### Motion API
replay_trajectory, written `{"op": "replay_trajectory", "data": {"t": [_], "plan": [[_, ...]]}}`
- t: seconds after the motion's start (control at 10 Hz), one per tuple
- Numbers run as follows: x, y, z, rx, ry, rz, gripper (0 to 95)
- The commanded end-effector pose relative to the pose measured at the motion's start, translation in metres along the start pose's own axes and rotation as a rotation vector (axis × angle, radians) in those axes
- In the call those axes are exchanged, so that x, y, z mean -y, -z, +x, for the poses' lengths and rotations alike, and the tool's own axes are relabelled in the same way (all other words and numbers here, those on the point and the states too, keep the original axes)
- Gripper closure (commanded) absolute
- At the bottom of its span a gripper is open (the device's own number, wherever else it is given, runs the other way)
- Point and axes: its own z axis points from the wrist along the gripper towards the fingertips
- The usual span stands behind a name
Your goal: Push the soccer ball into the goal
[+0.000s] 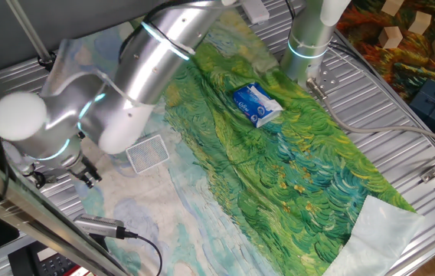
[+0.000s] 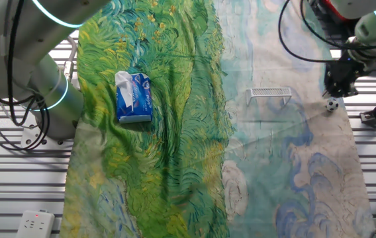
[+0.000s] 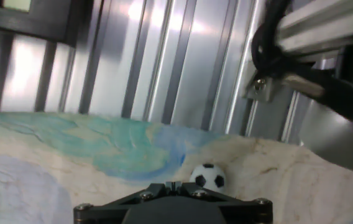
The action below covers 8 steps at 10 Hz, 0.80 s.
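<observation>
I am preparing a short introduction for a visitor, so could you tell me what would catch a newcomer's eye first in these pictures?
The painted cloth, green on one half and pale blue on the other, covers the table and dominates the scene. A blue-and-white packet lies on the green half, while the small mesh goal stands on the pale half. The tiny soccer ball sits at the cloth's edge, apart from the goal, just below the hand.

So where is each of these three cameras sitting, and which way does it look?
One fixed view: high at one side, looking down on the painted cloth, goal and packet; the arm fills its left.
The other fixed view: overhead from the opposite side; the hand hangs above the soccer ball.
Hand view: low on the hand, facing the ball and metal slats.
Both fixed views share goal and packet.
</observation>
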Motion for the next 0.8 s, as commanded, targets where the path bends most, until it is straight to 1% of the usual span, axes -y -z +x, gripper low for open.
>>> {"op": "replay_trajectory", "data": {"t": [0.1,0.2,0.3,0.4,0.5,0.6,0.7,0.8], "plan": [[0.021,0.001,0.05,0.011,0.072,0.017,95.0],[0.021,0.005,0.084,0.015,0.086,0.015,95.0],[0.021,0.006,0.091,0.014,0.088,0.014,95.0],[0.02,0.007,0.093,0.004,0.09,0.011,95.0],[0.02,0.007,0.093,0.003,0.091,0.008,95.0],[0.02,0.009,0.094,0.008,0.096,-0.006,95.0],[0.02,0.014,0.096,0.014,0.092,-0.035,95.0],[0.017,0.029,0.101,0.002,0.046,-0.094,95.0]]}}
